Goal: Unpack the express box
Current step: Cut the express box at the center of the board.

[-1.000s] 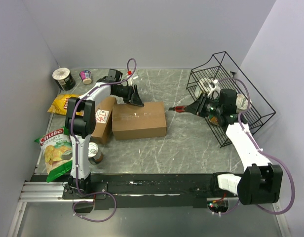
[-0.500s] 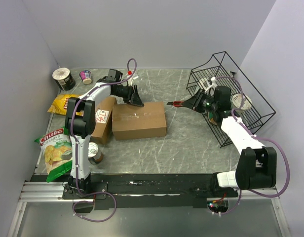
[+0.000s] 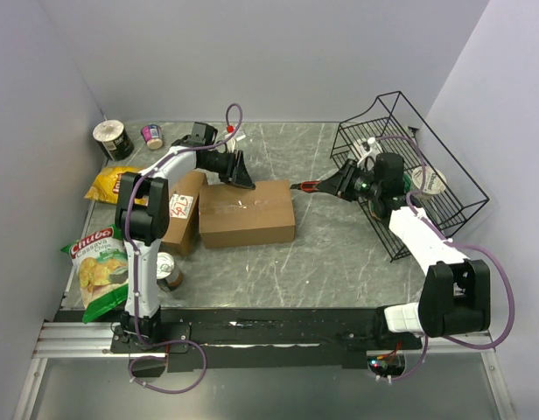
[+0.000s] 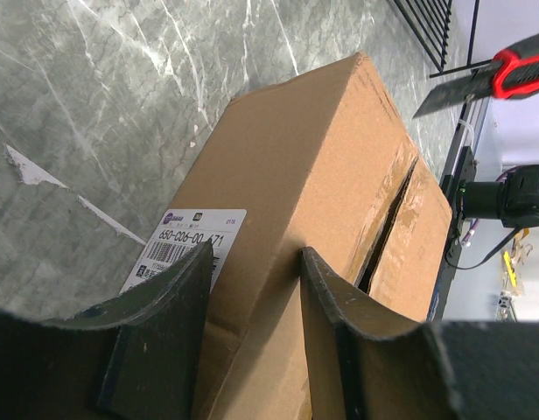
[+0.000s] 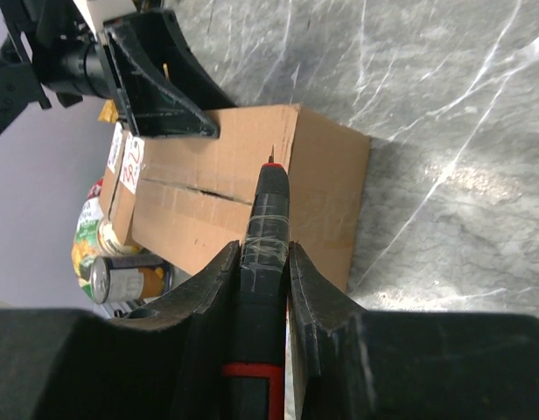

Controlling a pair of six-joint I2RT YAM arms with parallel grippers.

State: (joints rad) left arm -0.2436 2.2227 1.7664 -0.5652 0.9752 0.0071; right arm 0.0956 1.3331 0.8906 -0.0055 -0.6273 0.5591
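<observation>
I'm working the seam-cutting step on the express box [image 3: 247,213], which is sitting mid-surface [image 3: 339,254].
Right end effector [image 5: 262,255] is clamping the box cutter [image 5: 262,219], blade tip hovering at the box's right end, apparently not touching. Left end effector [image 4: 256,262] is standing part-open, tips bracing the box's far edge, gripping it. My call for the next move: lower the tip into the top seam [image 5: 191,194] and cut shallow.
</observation>
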